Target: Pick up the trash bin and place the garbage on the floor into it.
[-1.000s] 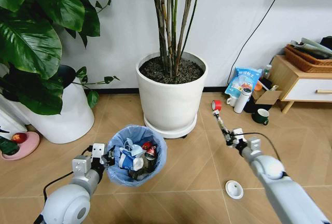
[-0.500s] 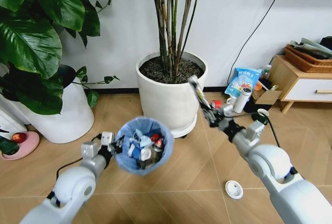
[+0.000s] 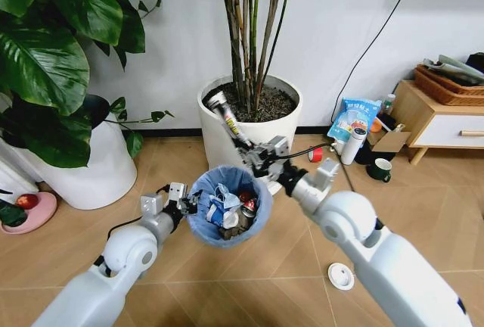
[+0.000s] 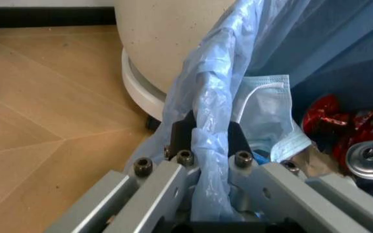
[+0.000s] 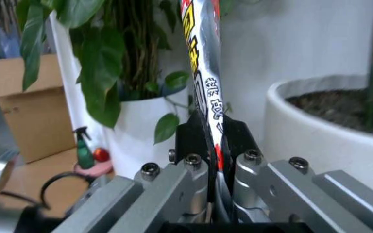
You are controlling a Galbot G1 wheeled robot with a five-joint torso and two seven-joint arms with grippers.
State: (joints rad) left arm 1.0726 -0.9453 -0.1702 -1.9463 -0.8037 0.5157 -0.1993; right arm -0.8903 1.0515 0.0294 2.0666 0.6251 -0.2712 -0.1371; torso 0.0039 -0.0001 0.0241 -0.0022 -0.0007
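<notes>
The left tool [image 3: 187,203] is clamped on the rim of the small round black trash bin lined with crinkled light-blue plastic [image 3: 227,213], and the bin hangs off the chevron-patterned tan wood-look floor [image 3: 60,255], just in front of that tool. Up close, its fingers [image 4: 181,133] pinch a fold of the blue liner, with a pale blue face mask [image 4: 267,116], red foil [image 4: 322,114] and a silver can top [image 4: 371,155] just past them inside the bin. The right tool [image 3: 253,154] sits directly over the bin's far rim, pressed together on a thin printed tube [image 3: 227,119] that slants up and away from it. A white round lid [image 3: 341,275] lies on the floor well off from that tool, beside its arm. Behind both tools stands a big white round plant pot [image 3: 246,141].
</notes>
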